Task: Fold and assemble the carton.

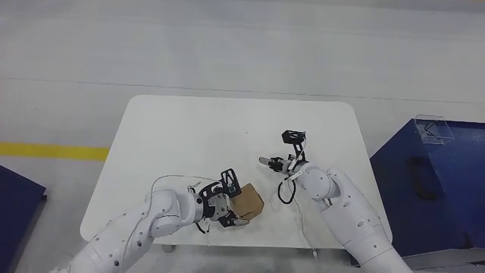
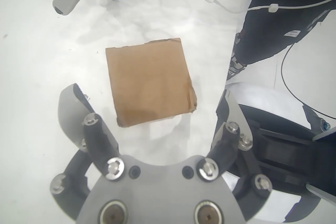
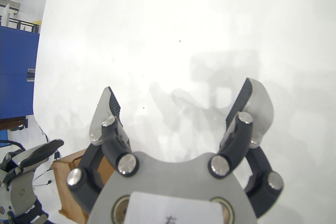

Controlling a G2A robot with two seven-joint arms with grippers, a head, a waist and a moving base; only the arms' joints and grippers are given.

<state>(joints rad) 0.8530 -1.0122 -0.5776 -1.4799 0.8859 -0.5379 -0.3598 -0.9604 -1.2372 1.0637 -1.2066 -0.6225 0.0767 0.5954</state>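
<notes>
- my left tool (image 2: 149, 95) is spread wide with nothing in it. the carton (image 2: 145, 70) sits just ahead of it, in line with the gap between the fingers and touching neither.
- the carton rests on the surface (image 3: 183, 12) as a squat brown block, plain face up. the corner nearest one left finger looks ragged, with a crease lifting there.
- my right tool (image 3: 179, 89) is also parted and empty, over bare surface. the carton is behind its fingers, off beside its base and well apart from the tips.
- to me the box looks largely formed, so i judge this step to be seating that loose corner and squaring the sides.
- to do it well i'd bring the left tool forward, level with the carton, so both pads meet opposite walls together; one pad arriving first would skid the box.
- i'd close gently, since the cardboard should buckle easily, and turn the right tool back to steady the far side.
</notes>
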